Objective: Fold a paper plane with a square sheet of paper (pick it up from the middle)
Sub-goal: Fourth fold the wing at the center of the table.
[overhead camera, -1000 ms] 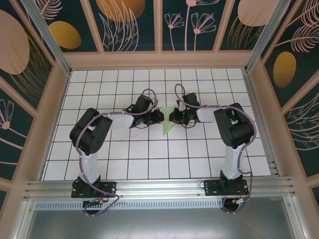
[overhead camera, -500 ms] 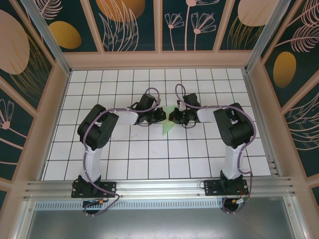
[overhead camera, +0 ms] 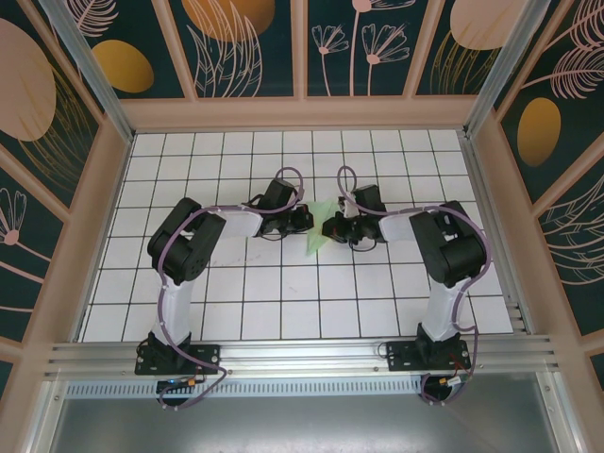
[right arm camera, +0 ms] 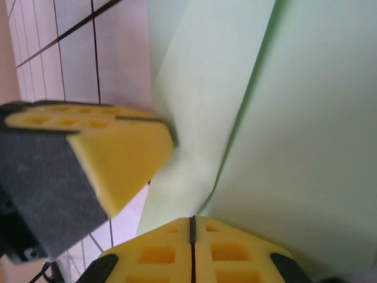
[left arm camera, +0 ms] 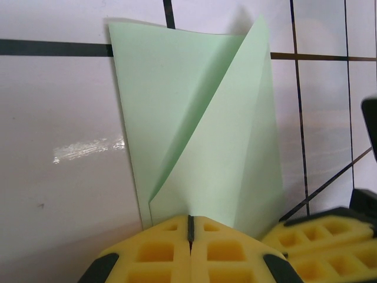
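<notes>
Left wrist view: the left gripper sits at the bottom centre of the frame, its two yellow pads pressed flat together with only a thin dark seam between them. The lower part of the paper runs under the pads, and the gripper presses on the paper from above. From there the pale green paper rises toward the top of the frame, one flap lying over another. A diagonal crease climbs from lower left to a point at upper right. In the lower right corner the right gripper shows its yellow pads just beside the paper's edge. Behind everything lies the white floor with dark grid lines. In the right wrist view the right gripper, at bottom centre, also has its pads closed to a hairline, and a fold of the paper ends beside its tips. The sheet spreads across the upper right, and the left gripper enters from the middle left, its tip against the paper. In the top external view the two grippers meet tip to tip near the middle of the floor. The paper lies between and just below them as a slim green wedge pointing to the lower left.
</notes>
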Controlling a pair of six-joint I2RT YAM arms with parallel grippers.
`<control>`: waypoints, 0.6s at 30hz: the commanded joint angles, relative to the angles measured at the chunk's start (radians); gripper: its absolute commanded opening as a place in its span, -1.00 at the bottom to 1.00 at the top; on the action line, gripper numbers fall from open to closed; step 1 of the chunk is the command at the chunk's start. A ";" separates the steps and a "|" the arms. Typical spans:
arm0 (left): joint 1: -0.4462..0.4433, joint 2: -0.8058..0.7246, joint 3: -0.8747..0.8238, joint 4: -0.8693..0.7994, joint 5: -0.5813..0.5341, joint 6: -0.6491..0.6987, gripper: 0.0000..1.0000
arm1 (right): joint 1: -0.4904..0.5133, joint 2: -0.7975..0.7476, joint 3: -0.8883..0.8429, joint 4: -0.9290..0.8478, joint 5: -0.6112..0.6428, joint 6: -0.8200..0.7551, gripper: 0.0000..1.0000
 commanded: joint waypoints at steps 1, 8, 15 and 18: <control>0.000 0.026 -0.048 -0.086 -0.070 0.018 -1.00 | 0.021 -0.042 -0.030 0.055 -0.044 0.035 -0.84; -0.001 0.020 -0.069 -0.070 -0.077 0.006 -1.00 | 0.062 -0.025 -0.011 0.087 -0.036 0.078 -0.84; -0.002 0.023 -0.066 -0.066 -0.080 0.001 -1.00 | 0.078 0.001 -0.015 0.076 -0.021 0.077 -0.84; -0.004 0.022 -0.069 -0.069 -0.088 0.001 -1.00 | 0.085 0.010 -0.021 0.052 -0.017 0.056 -0.84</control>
